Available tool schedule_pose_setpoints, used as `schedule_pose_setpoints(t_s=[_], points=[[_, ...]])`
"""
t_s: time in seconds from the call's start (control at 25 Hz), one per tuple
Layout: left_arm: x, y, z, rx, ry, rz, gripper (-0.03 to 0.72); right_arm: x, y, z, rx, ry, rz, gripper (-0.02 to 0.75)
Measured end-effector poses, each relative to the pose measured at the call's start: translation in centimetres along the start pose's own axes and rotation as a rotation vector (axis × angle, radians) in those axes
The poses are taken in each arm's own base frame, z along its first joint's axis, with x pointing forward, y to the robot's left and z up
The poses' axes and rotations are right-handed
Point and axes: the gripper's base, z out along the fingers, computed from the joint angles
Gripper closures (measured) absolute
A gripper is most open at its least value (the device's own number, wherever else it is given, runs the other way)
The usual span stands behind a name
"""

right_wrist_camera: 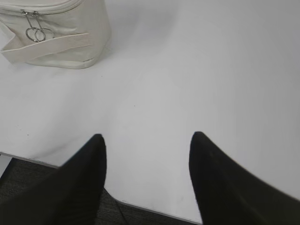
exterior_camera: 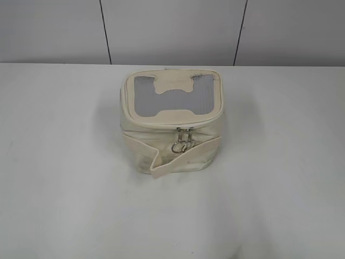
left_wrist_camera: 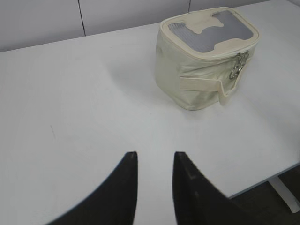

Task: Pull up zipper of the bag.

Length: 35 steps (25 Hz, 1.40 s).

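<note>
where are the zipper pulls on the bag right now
The two silver metal ring pulls hang together at the small cream fabric bag's front centre, just above its strap band.

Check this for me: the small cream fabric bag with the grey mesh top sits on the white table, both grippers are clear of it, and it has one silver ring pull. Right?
Not quite. The small cream fabric bag has two silver ring pulls, hanging side by side, as the right wrist view shows. The rest holds: it sits on the white table, and the left gripper and right gripper are clear.

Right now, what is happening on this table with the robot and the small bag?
Nothing is being handled yet. The bag stands alone on the white table, its two silver ring pulls hanging side by side at the front of the zipper. Both arms wait near the table's edge, away from the bag: the left claw and the right claw are open and hold nothing.
</note>
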Motion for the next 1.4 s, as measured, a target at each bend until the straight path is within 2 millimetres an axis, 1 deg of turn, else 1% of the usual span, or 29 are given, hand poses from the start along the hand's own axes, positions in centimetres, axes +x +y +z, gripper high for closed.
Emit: schedule_pose_setpoints(t_s=[0.2,0.4,0.64,0.76,1.4], points=[[0.00,0.00,0.00,0.000,0.000,-0.001,0.486,-0.01,0.00,0.00,0.000,-0.001,0.000,0.333],[-0.02,-0.01,0.01,-0.015,-0.001,-0.009,0.486,-0.02,0.00,0.01,0.012,-0.003,0.006,0.349],[0.05,-0.20,-0.13,-0.209,-0.020,-0.099,0.486,0.05,0.07,-0.12,0.123,-0.028,0.059,0.350],[0.11,-0.30,-0.23,-0.259,-0.032,-0.120,0.486,0.11,0.13,-0.24,0.146,-0.040,0.067,0.350],[0.10,-0.30,-0.23,-0.263,-0.033,-0.122,0.486,0.19,0.12,-0.13,0.148,-0.036,0.070,0.351]])
